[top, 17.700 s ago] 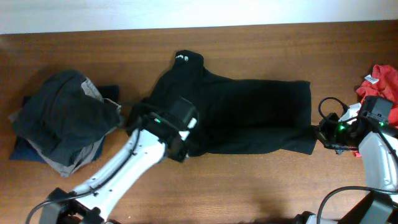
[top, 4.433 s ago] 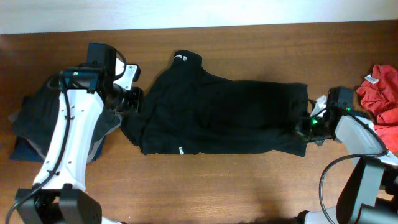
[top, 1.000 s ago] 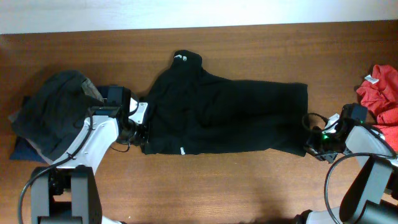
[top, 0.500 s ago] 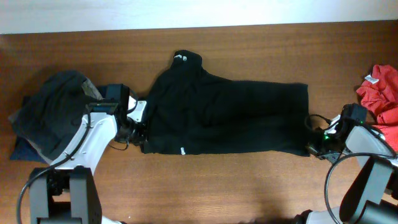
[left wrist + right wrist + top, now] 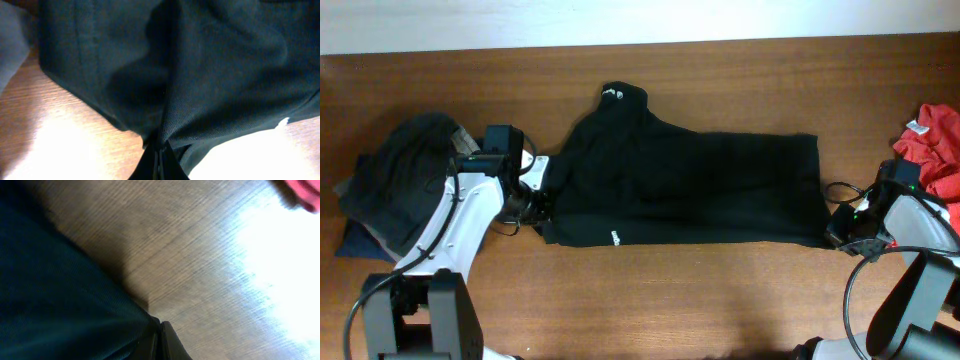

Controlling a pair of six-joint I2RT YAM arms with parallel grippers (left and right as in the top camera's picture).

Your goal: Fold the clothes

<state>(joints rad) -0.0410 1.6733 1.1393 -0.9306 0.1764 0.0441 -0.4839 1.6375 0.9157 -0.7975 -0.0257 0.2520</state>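
- The large, soft, plain black garment (image 5: pixel 690 185) lay spread across the middle of the brown wooden table (image 5: pixel 670 300), long side running left to right, with its neck end pointing toward the far edge.
- A small white tag (image 5: pixel 613 94) showed at the neck, and a tiny white label (image 5: pixel 616 238) sat at the near hem.
- The left gripper (image 5: pixel 535 205) was at the garment's near left corner. In the left wrist view its jaws were pressed together with a fold of the black cloth (image 5: pixel 225 75) pinched between them.
- The right gripper (image 5: pixel 835 232) was at the near right corner. In the right wrist view its jaws were closed tight with the black fabric (image 5: pixel 50 305) running right up to the tips. It seemed to be caught between them, though the pinch itself was hard to make out.
- A crumpled charcoal-grey pile of clothing (image 5: pixel 405 190) sat at the left end of the table, just beside the left arm.
- A bright red cloth (image 5: pixel 930 140) lay at the right edge, near the right arm.
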